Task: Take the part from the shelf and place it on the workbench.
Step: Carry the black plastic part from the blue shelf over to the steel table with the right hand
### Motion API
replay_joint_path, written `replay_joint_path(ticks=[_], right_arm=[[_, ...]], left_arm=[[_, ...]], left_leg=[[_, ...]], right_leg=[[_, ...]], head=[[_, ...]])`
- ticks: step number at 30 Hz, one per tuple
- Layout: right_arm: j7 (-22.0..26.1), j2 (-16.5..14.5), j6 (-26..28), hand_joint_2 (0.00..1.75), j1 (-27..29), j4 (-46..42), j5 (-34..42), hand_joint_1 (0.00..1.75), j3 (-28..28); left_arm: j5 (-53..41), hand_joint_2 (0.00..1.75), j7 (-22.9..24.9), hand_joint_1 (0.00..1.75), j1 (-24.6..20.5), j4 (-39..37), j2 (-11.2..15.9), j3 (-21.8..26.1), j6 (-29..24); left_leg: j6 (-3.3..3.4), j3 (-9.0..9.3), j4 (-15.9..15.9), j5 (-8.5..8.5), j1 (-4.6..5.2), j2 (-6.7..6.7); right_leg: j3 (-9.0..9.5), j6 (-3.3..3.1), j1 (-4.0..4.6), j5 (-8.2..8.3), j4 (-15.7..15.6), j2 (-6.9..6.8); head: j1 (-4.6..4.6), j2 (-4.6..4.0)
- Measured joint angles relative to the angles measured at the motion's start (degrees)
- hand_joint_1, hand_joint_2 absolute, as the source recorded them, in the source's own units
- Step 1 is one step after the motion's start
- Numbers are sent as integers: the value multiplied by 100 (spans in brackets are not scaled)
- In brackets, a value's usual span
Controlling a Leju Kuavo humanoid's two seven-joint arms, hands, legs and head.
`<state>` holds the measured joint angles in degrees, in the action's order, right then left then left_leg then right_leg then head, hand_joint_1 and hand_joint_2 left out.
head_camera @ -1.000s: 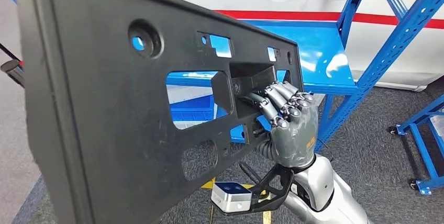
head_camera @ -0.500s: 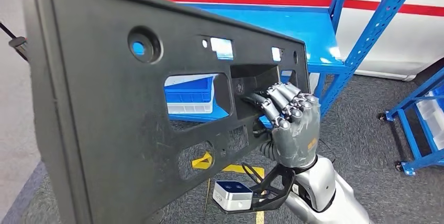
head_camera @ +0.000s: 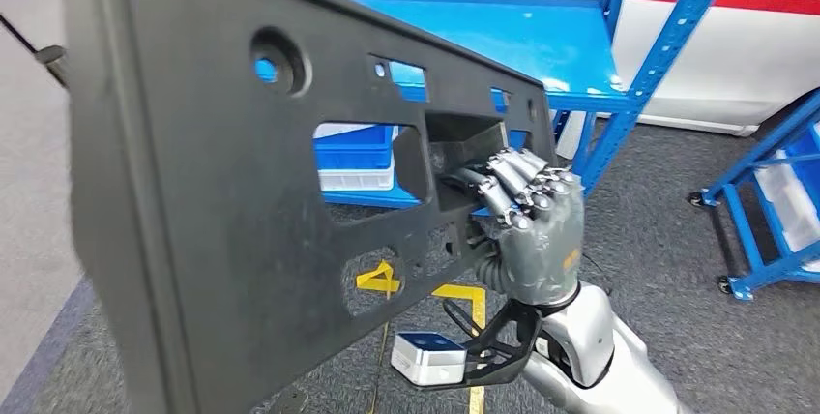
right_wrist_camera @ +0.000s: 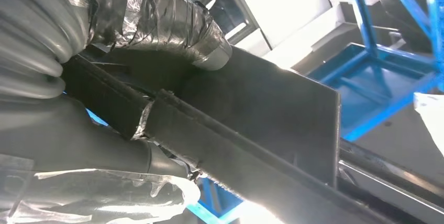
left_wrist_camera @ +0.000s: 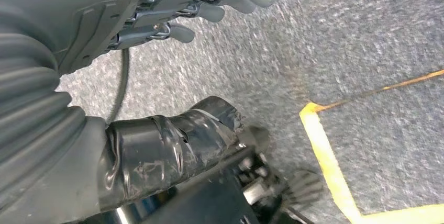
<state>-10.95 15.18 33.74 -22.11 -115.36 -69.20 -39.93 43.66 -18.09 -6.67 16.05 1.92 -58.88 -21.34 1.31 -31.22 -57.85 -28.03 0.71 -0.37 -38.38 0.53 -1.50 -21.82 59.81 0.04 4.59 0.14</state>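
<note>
1. You have the part, a large black plastic panel (head_camera: 222, 201), off the shelf and held up in front of the head camera, tilted, filling the frame from 9 o'clock to the centre
2. Your right hand (head_camera: 537, 235) grips it at the rectangular recess near the panel's 3 o'clock end: the fingers (head_camera: 503, 182) curl into the cutout while the palm sits against the edge below. In the right wrist view the taped thumb (right_wrist_camera: 157, 22) presses on the dark panel edge (right_wrist_camera: 235, 130)
3. Your left hand (left_wrist_camera: 173, 9) hangs over the grey carpet (left_wrist_camera: 340, 35) with its fingers loosely apart and nothing in them
4. Judge the panel as stiff, moulded and fairly light for its size, but long; held at one end it likely levers hard on the wrist and can swing
5. The surface looks smooth, so a hooked hold through a cutout seems safer than a flat pinch. The other openings (head_camera: 363, 158) toward 9 o'clock offer a second hold for the left hand
6. The blue shelf rack (head_camera: 571, 42) stands at 1 o'clock behind the panel; mind the far corner near its uprights
7. I can't make out the workbench from here
</note>
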Motion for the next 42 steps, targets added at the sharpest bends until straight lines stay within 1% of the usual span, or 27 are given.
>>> replay_joint_path(ticks=[2, 3, 5, 6, 7, 8, 9, 11, 13, 15, 17, 19, 21, 22, 23, 24, 26, 28, 31, 32, 34, 36, 37, 38, 39, 41, 42], right_arm=[[0, 1, 4, 175, -3, 11, 10, 175, -8], [0, 2, 5, 175, -6, 16, 12, 175, -12], [0, 2, 8, 175, -12, 28, 14, 175, -26], [0, 2, 9, 175, -10, 36, 14, 175, -34], [0, 3, 9, 175, -9, 45, 14, 175, -40], [0, 3, 9, 175, -9, 55, 17, 175, -45], [0, 3, 9, 175, -11, 61, 22, 175, -48], [0, 2, 9, 175, -21, 65, 45, 175, -55], [0, 1, 10, 175, -27, 67, 67, 175, -59], [0, 1, 11, 175, -23, 73, 82, 175, -62], [0, 0, 15, 175, -26, 77, 102, 175, -64], [1, -1, 25, 175, -30, 77, 136, 175, -65], [6, -1, 33, 175, -28, 78, 170, 175, -66], [9, -1, 33, 175, -26, 78, 181, 175, -67], [13, -1, 33, 175, -25, 78, 189, 175, -67], [14, -1, 33, 175, -25, 78, 198, 175, -68], [21, -1, 33, 175, -29, 78, 231, 175, -68], [37, -1, 35, 175, -41, 78, 296, 175, -69], [73, -1, 50, 175, -50, 78, 414, 175, -71], [86, -1, 56, 175, -51, 78, 445, 175, -72], [117, -1, 74, 175, -55, 79, 510, 175, -73], [150, -1, 90, 175, -47, 85, 569, 175, -76], [163, -1, 93, 175, -37, 89, 591, 175, -79], [175, -1, 96, 175, -27, 93, 611, 175, -81], [184, -1, 98, 175, -20, 95, 631, 175, -82], [199, -1, 106, 175, -18, 94, 681, 175, -82], [207, -1, 115, 175, -18, 91, 708, 175, -82]], left_arm=[[2, 175, 1, 0, 2, -1, -9, -1, 2], [2, 175, 2, 0, 2, -1, -14, -1, 3], [2, 175, 2, 0, 0, -1, -21, 0, 3], [2, 175, 2, 0, 1, -1, -21, 0, 3], [2, 175, 2, 0, 1, -1, -22, 0, 3], [2, 175, 3, 0, 2, -1, -25, 0, 5], [2, 175, 6, 0, 5, -1, -27, 0, 10], [4, 175, 21, 0, 8, -1, -39, 0, 26], [7, 175, 44, 0, 5, -1, -51, 0, 34], [9, 175, 55, 0, 3, -1, -53, 0, 31], [13, 175, 58, 0, 13, -1, -48, 0, 29], [16, 175, 62, 0, 23, -1, -44, 0, 29], [16, 175, 65, 0, 31, -1, -48, 0, 30], [16, 175, 66, 0, 39, -1, -50, 0, 30], [16, 175, 67, 0, 48, -1, -52, 0, 30], [17, 175, 69, 0, 56, -1, -52, 0, 30], [18, 175, 72, 0, 56, -1, -55, 0, 30], [24, 175, 73, 0, 42, -1, -59, 0, 31], [52, 175, 82, 0, 47, -1, -61, 0, 31], [59, 175, 87, 0, 53, -1, -60, 0, 30], [64, 175, 101, 0, 47, -1, -59, 0, 26], [68, 175, 113, 0, 25, -1, -60, 0, 22], [70, 175, 119, 0, 19, -1, -61, 0, 21], [72, 175, 124, 0, 20, -1, -61, 0, 20], [74, 175, 130, 0, 25, -1, -61, 0, 20], [75, 175, 133, 0, 31, -1, -61, 0, 19], [75, 175, 134, 0, 26, -1, -61, 0, 18]], left_leg=[[76, -19, 114, 133, -12, 34], [116, -49, 164, 201, -20, 52], [177, -156, 178, 314, -12, 68], [189, -225, 166, 360, -1, 72], [193, -301, 145, 403, 6, 74], [191, -377, 120, 435, 11, 75], [181, -454, 87, 464, 11, 70], [139, -604, 1, 506, 10, 32], [79, -702, -71, 566, 11, -9], [26, -738, -77, 647, 13, -52], [-38, -803, -161, 581, 0, -84], [-132, -1008, -652, 232, -42, -71], [-222, -1283, -1406, -146, -98, -54], [-254, -1345, -1637, -218, -124, -45], [-280, -1302, -1664, -187, -148, -30], [-301, -1137, -1455, -64, -169, -3], [-326, -609, -651, 201, -177, 150], [-263, -300, -117, 277, -122, 285], [-102, -307, -8, 270, -76, 226], [-55, -302, 24, 290, -82, 184], [27, -287, 83, 334, -95, 104], [83, -305, 79, 350, -62, 5], [103, -312, 69, 354, -47, -55], [113, -317, 55, 356, -34, -124], [114, -320, 34, 356, -26, -195], [102, -350, -38, 341, -20, -333], [88, -390, -94, 331, -16, -399]], right_leg=[[-54, 44, 2, -116, 78, 4], [-126, 53, 12, -318, 273, 4], [-324, 58, 29, -861, 981, 1], [-399, 63, 36, -1050, 1339, 1], [-404, 69, 39, -1118, 1562, 1], [-315, 71, 39, -1068, 1587, 0], [-118, 67, 40, -940, 1393, 2], [445, 34, 44, -755, 632, 98], [775, 1, 63, -763, 105, 200], [789, -36, 74, -752, 4, 173], [772, -109, 46, -681, -43, 81], [729, -172, 22, -615, -69, -27], [666, -184, 24, -571, -70, -124], [636, -175, 23, -552, -69, -170], [612, -163, 18, -537, -68, -216], [596, -151, 10, -526, -67, -261], [584, -118, 2, -515, -66, -344], [583, -64, 10, -503, -71, -417], [583, 37, 11, -503, -75, -504], [559, 63, 5, -550, -24, -460], [369, 79, -2, -805, 378, -276], [15, 46, 26, -1124, 1114, -119], [-124, 29, 41, -1189, 1390, -85], [-179, 10, 50, -1147, 1487, -57], [-126, -8, 55, -1002, 1363, -32], [177, -43, 48, -634, 703, 146], [312, -47, 33, -533, 402, 262]], head=[[-1, -1], [-10, -1], [-23, -1], [-25, -1], [-25, -1], [-25, -1], [-25, -1], [-24, -1], [-33, -1], [-57, -1], [-61, -1], [-34, -1], [-16, -1], [-16, -1], [-15, -1], [-15, -1], [-12, -1], [-23, -1], [-39, -1], [-50, -1], [-83, -1], [-115, -1], [-121, -1], [-122, -1], [-122, -1], [-123, -1], [-119, -1]])
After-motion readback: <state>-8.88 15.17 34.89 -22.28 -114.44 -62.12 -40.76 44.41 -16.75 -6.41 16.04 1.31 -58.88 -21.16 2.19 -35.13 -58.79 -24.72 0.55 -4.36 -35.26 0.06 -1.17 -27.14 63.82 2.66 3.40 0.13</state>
